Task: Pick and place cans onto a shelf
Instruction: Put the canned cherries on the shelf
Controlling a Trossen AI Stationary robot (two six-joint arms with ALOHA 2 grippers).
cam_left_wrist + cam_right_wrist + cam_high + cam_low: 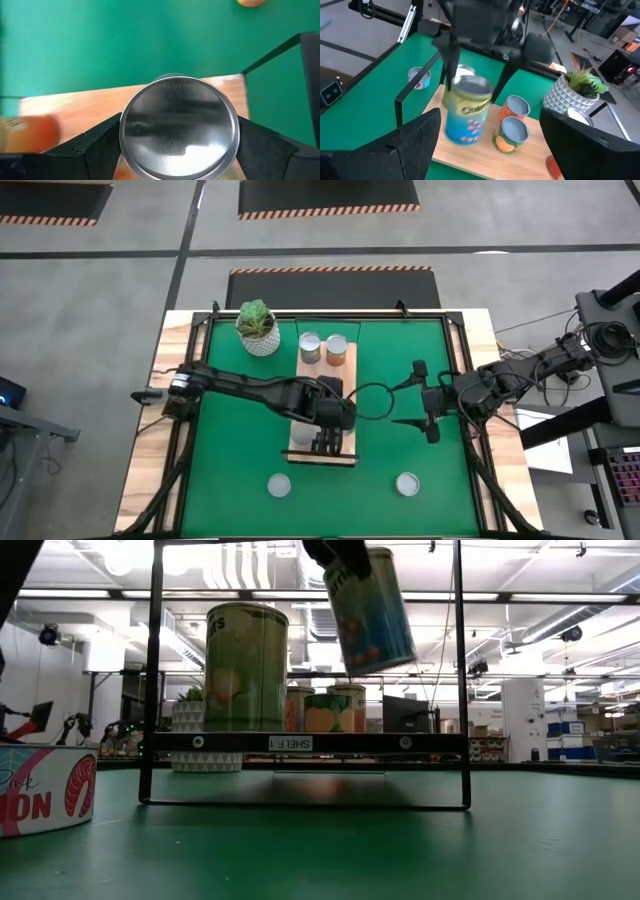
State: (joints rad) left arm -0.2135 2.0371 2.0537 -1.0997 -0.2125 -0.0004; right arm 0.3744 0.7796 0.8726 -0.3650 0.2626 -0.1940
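Two fingers of the left gripper (177, 150) clamp a blue-labelled can (468, 112), held tilted just above the wooden shelf (325, 452). Nearby, the right gripper (424, 402) waits with fingers spread wide, holding nothing.

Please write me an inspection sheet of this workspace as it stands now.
Surface: green mat on a wooden table.
Job's things: shelf carries two cans at its far end; blue can held tilted above its near end; two loose cans on the mat.
Clutter: potted plant.
Claws: left claw shut on the blue can; right claw open, waiting beside the shelf.
Cables: loops by the right arm.
Surroundings: workshop floor, striped mats.
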